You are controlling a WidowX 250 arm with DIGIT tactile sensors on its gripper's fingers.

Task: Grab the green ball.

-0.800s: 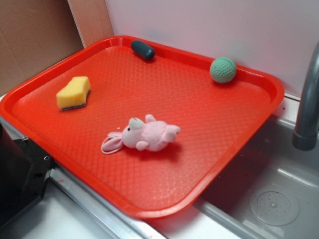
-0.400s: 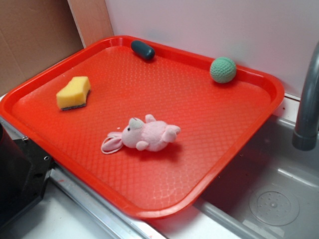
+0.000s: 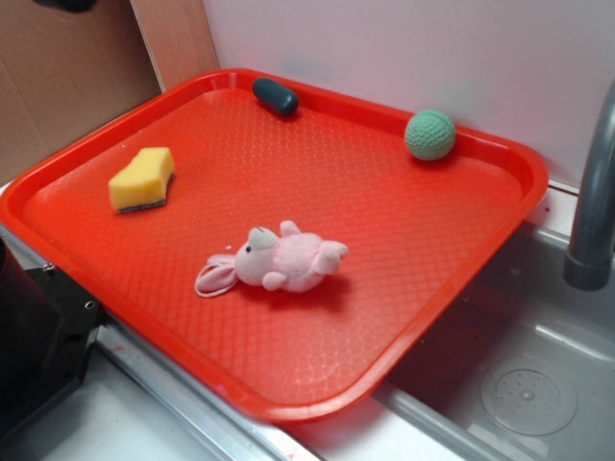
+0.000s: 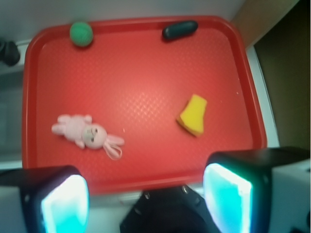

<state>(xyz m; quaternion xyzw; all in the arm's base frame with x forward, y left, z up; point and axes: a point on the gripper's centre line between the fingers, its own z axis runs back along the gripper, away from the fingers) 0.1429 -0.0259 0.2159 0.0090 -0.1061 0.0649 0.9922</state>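
Green ball (image 3: 430, 134) sits in the far corner of the red tray (image 3: 500, 240), right by the back rim & near the white wall (image 3: 404, 48). In my wrist view it's (image 4: 81, 34) at top left, well apart from my pincer (image 4: 146, 194). Knitted texture, mint green, nothing touching it.

Further along the same back rim, w/ a clear gap between: dark teal capsule (image 3: 275, 96), lying on its side against the rim. Wrist view has it (image 4: 180, 29) at top right.

Mid-tray toward the near edge: pink plush bunny (image 3: 274, 260), lying flat, ears pointing toward the sponge side. Yellow sponge (image 3: 142, 179) is on the tray's other side, well apart from ball & bunny.

My pincer: released, jaws spread wide, nothing between them. Both pads (image 4: 63, 204) show at the bottom of the wrist view, over the tray's near edge, looking down on the whole tray.

Beside the tray on the ball's side: grey sink basin (image 3: 538, 384) w/ faucet pipe (image 3: 591, 211). Cardboard panel (image 3: 67, 77) stands behind the sponge side.
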